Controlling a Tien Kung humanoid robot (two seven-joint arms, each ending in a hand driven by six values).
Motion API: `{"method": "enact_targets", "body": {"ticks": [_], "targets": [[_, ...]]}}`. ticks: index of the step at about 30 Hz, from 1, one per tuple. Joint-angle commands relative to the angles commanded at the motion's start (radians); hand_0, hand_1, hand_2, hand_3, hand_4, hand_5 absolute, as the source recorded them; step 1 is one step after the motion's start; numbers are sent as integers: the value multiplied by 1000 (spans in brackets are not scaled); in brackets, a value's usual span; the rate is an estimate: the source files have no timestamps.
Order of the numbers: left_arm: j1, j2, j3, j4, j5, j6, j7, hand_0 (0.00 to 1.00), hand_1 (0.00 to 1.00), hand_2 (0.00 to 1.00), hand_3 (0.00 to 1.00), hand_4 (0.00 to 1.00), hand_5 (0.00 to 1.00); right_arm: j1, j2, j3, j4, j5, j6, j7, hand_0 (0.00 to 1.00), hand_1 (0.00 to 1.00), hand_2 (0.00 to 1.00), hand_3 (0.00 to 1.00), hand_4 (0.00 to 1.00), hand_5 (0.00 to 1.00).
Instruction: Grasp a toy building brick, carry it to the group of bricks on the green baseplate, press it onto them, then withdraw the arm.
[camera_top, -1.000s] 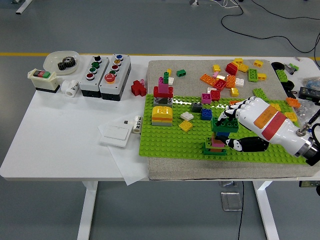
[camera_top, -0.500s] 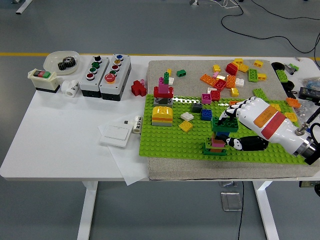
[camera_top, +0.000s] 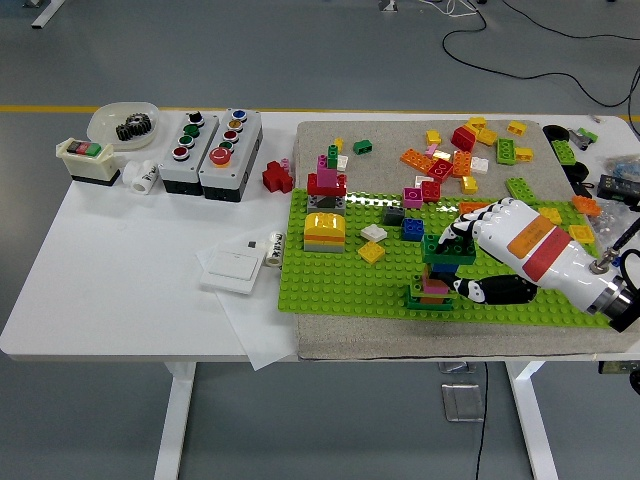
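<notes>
My right hand (camera_top: 451, 263), white with black finger joints, reaches in from the right over the green baseplate (camera_top: 335, 283). Its fingers (camera_top: 447, 233) curl over a dark green brick (camera_top: 445, 253), and the thumb (camera_top: 484, 290) lies lower, beside the stack. The brick sits on top of a small stack (camera_top: 430, 290) of blue, pink, orange and green bricks near the baseplate's front edge. The hand is only partly closed over the dark green brick. My left arm is out of view.
On the baseplate also stand a red-and-pink tower (camera_top: 327, 179), a yellow-orange block (camera_top: 324, 231) and small single bricks (camera_top: 372, 251). Several loose bricks (camera_top: 458, 156) lie on the grey mat behind. Left of it are button boxes (camera_top: 211, 141), a gear bowl (camera_top: 126, 123) and a white switch plate (camera_top: 231, 265).
The hand and the dark green brick have sunk slightly onto the stack. Nothing else has moved.
</notes>
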Motion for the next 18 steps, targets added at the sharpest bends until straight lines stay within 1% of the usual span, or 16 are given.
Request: {"method": "enact_targets", "body": {"ticks": [18], "targets": [[9, 0, -10, 2, 15, -3, 3, 376, 514, 616, 775, 785, 904, 9, -7, 21, 31, 16, -24, 5, 346, 469, 534, 537, 700, 363]]}}
